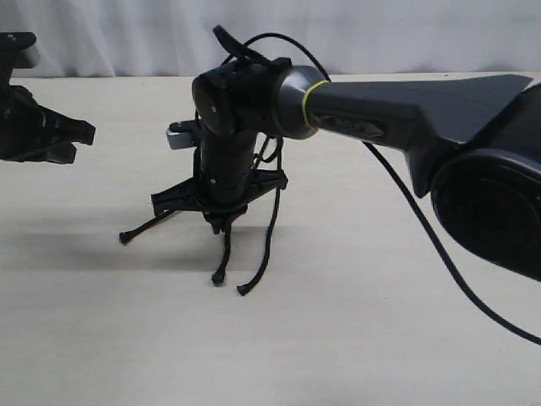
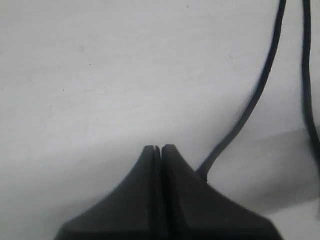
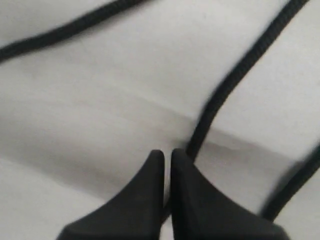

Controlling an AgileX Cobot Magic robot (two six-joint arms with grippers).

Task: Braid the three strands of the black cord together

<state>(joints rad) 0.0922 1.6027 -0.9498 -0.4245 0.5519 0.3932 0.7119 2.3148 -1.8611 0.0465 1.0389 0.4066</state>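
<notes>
Black cord (image 1: 275,207): lies mid-surface, its top hidden behind the right arm. The three strands (image 1: 256,272) fan toward the near side and are not yet braided.
Left strand (image 1: 150,225): splayed out left, with its tip on the pale wooden surface (image 1: 380,338).
Right tool (image 3: 167,152): tips drawn together over the middle strand (image 1: 223,254); I cannot tell whether the strand is pinched.
Left tool (image 2: 161,148): pressed together on nothing, far left, well apart from the cord.
Risk: with no second hold, a pull could drag the whole cord, or a loosely nipped strand could slip free. Strands could also snag the glossy cable (image 1: 406,190).
</notes>
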